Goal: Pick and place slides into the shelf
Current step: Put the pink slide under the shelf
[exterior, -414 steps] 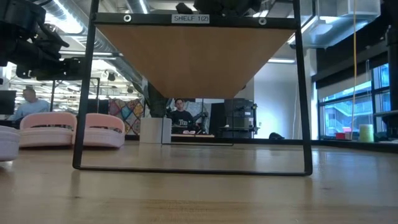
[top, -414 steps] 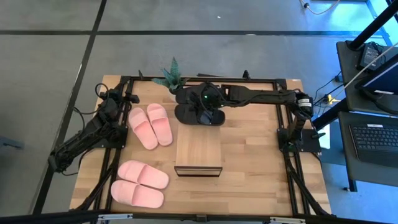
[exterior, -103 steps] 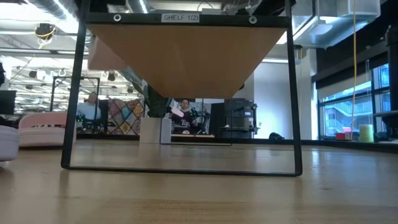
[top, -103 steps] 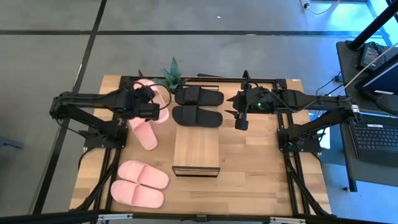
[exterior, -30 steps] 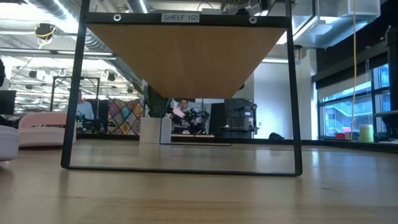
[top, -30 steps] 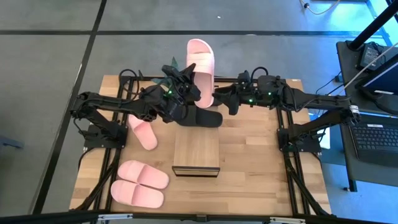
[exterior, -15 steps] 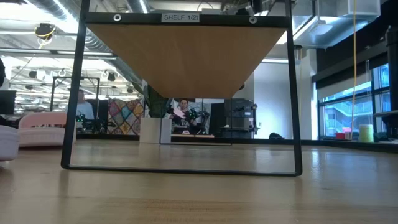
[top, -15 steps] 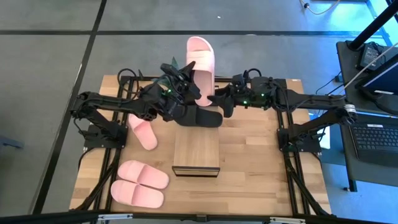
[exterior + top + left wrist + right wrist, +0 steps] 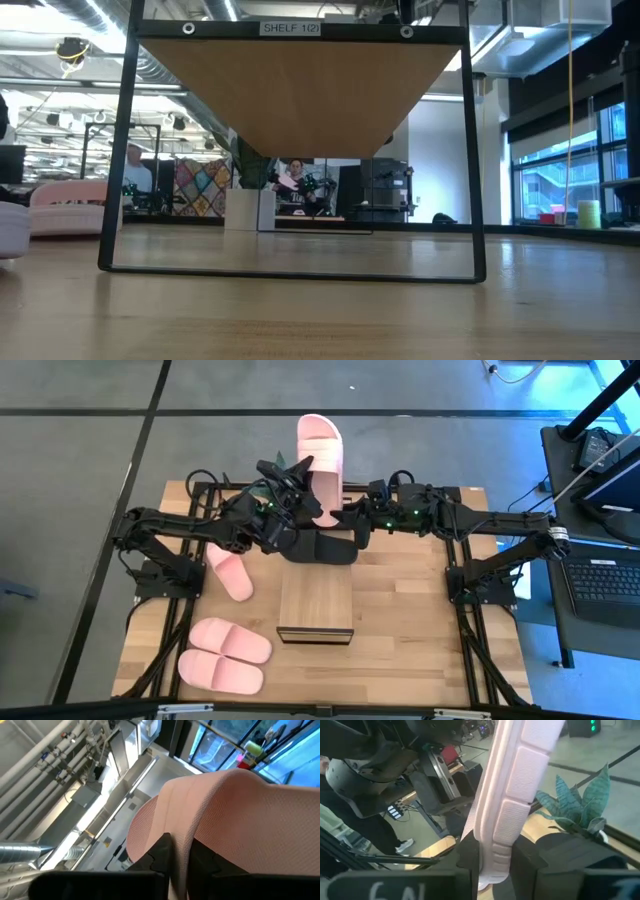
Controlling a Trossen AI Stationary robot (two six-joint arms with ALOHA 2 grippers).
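My left gripper [image 9: 303, 503] is shut on a pale pink slide [image 9: 320, 455], held raised over the table's far middle. It also shows in the left wrist view [image 9: 235, 815]. My right gripper [image 9: 353, 528] is shut on it too. Its two fingers stand on either side of the slide's lower end [image 9: 492, 870]. A black slide [image 9: 322, 549] lies on the shelf below both grippers. Another pink slide [image 9: 229, 573] lies at the left, and a pink pair [image 9: 226, 656] lies at the near left. The shelf [image 9: 317, 603] stands in the middle. My left gripper pinches the slide's strap between its two fingers, near the slide's middle. The slide is lifted clear of the table and stands up past the fingers toward the far edge. My right gripper: its fingers [image 9: 468, 854] pinch the slide's lower end.
A potted plant [image 9: 275, 482] stands at the far edge, right behind the grippers. The shelf's dark frame and plank top [image 9: 300, 90] fill the low view, with a pink slide [image 9: 65, 205] beyond at the left. The table's right half has free room.
My right gripper has risen to the lower end of the raised pink slide, and its fingers now grip it. My left gripper holds the slide in about the same place.
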